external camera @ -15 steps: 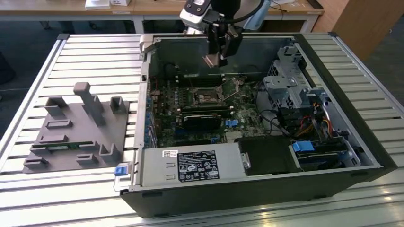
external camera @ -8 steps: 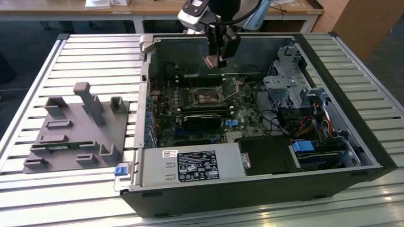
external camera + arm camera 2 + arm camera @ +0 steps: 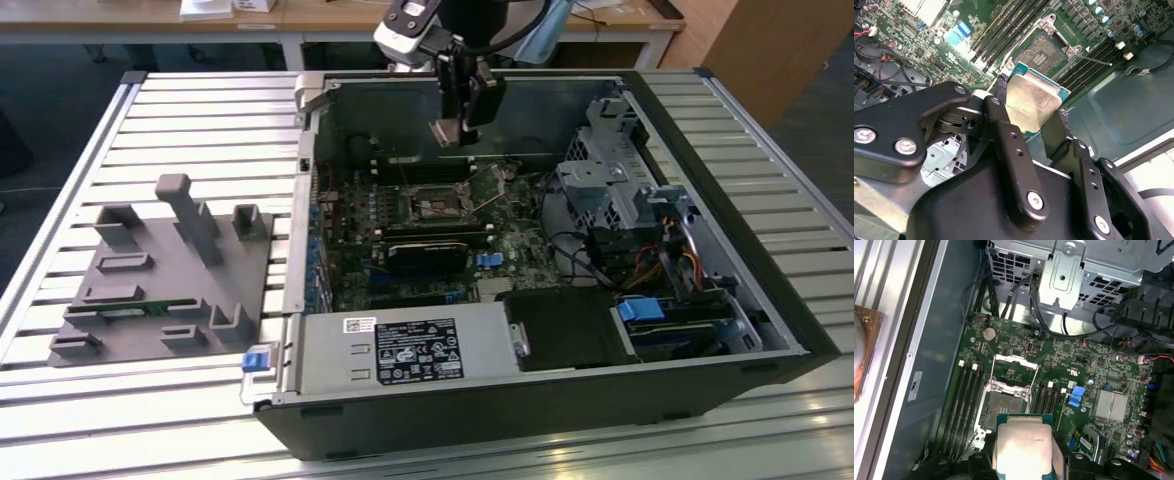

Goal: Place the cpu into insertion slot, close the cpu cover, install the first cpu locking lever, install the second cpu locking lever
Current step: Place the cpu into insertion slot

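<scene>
My gripper (image 3: pixel 1031 104) is shut on the cpu (image 3: pixel 1029 95), a small square chip with a dull silver top and a green edge. In the exterior view the gripper (image 3: pixel 454 128) hangs with the cpu (image 3: pixel 446 133) inside the open computer case, above and behind the insertion slot (image 3: pixel 438 207). In the first wrist view the cpu (image 3: pixel 1024 442) lies between the black fingers (image 3: pixel 979 462), with the bare slot (image 3: pixel 1001 407) just past it. The cpu cover (image 3: pixel 1016 359) is swung open beyond the slot. A thin locking lever (image 3: pixel 1094 60) sticks up beside the slot (image 3: pixel 1046 52).
The case (image 3: pixel 747 330) lies open on a slatted metal table (image 3: pixel 80 150). Memory slots (image 3: pixel 966 400) flank the socket. A metal drive cage (image 3: pixel 614 170), cables (image 3: pixel 587 250) and a power supply (image 3: pixel 400 350) crowd the case. A grey fixture (image 3: pixel 160 270) stands at the exterior view's left.
</scene>
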You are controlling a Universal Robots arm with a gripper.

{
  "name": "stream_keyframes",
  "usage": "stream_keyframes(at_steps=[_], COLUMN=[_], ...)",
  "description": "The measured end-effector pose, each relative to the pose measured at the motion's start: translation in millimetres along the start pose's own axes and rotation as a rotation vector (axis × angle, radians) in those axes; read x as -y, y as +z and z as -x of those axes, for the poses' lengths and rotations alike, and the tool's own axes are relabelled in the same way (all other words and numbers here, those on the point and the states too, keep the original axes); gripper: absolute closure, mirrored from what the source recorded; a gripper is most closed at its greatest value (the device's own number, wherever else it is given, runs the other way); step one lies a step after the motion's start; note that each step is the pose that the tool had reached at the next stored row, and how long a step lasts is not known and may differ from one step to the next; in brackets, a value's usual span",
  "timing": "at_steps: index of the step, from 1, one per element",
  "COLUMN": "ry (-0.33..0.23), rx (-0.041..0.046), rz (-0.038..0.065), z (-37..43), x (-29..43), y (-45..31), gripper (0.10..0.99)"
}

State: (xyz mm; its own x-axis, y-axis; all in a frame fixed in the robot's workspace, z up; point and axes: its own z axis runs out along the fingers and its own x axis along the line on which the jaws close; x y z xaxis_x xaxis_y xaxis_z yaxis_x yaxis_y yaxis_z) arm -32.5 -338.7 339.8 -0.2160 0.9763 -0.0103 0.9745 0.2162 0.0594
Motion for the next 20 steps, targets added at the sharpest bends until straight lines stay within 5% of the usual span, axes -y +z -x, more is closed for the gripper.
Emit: stream_keyframes(at_steps=[11,20], ry=[0.112,0.141], rx=[0.0081,0.0134], rz=[-0.001,0.002], z=[-1.3,-2.0], x=[0.1,0.4], y=[6.0,14.4], gripper=[0.561,0.561])
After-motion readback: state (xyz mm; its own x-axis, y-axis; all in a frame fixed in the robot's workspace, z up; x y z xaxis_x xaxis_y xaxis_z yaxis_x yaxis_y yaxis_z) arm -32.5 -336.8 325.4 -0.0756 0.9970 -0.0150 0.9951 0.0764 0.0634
